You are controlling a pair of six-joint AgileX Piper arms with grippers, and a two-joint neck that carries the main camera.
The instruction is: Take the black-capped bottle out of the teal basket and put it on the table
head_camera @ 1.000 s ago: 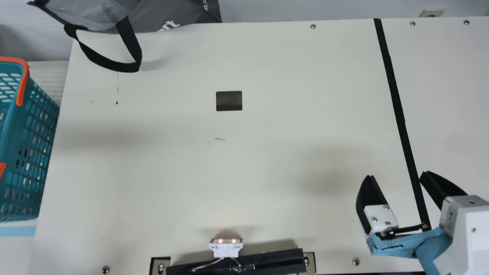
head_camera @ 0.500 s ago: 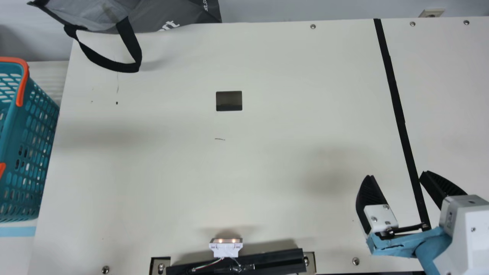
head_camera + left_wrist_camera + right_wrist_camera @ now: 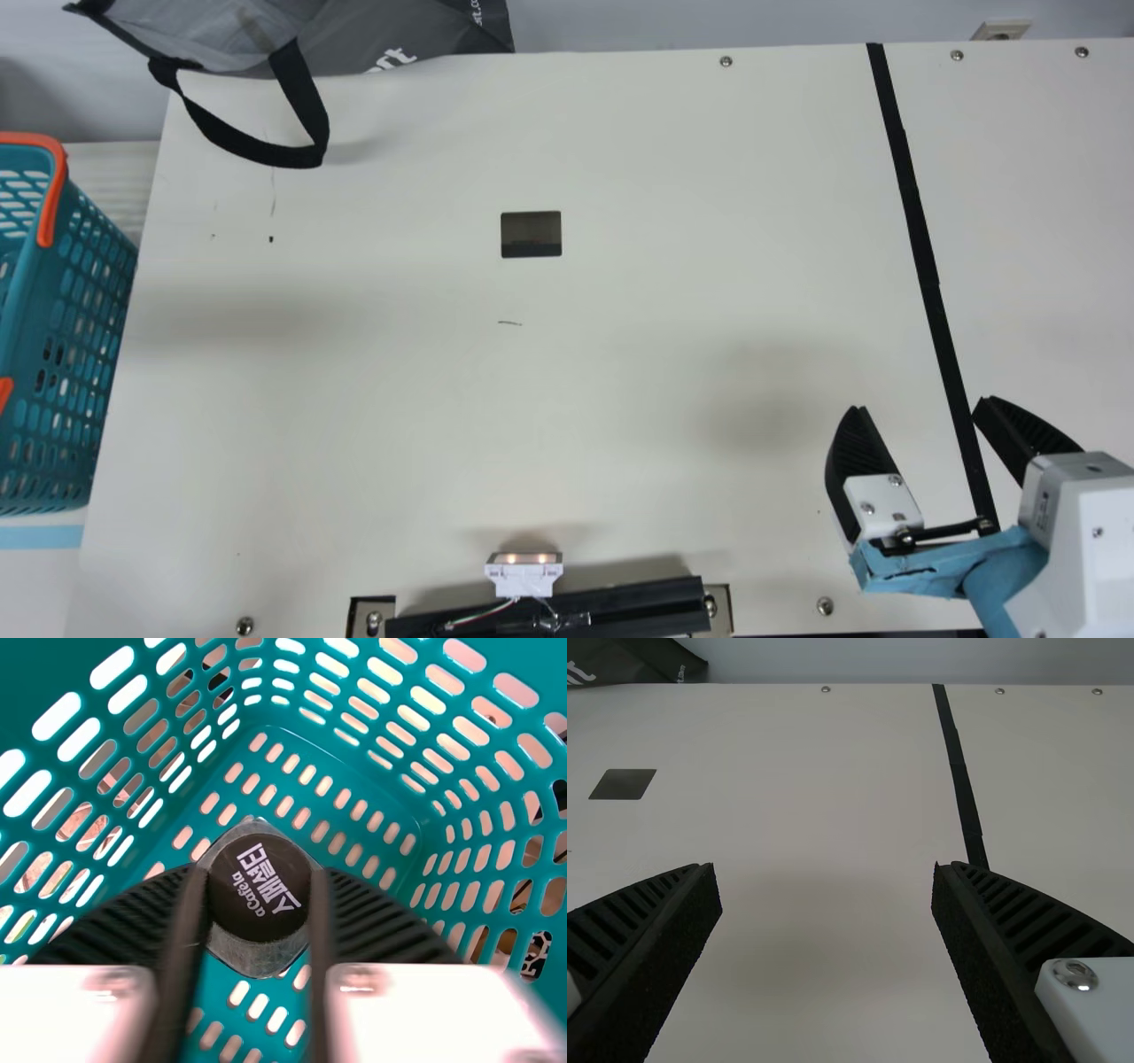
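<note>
The bottle (image 3: 257,904) seems clasped in the left gripper (image 3: 260,875).

1. One teal basket (image 3: 66,354).
2. One black-capped bottle (image 3: 259,895), inside the basket.
3. One cream surface (image 3: 620,399), to the basket's right.
4. One grey bag (image 3: 399,31), beyond the basket and to its right.
5. One black strip (image 3: 921,239), well right of the basket.
6. Three screws (image 3: 726,61), farther off than the basket, rightward.
7. Two pincers: the left pincer (image 3: 259,872) in the basket, the right pincer (image 3: 921,405) well right of it.
</note>
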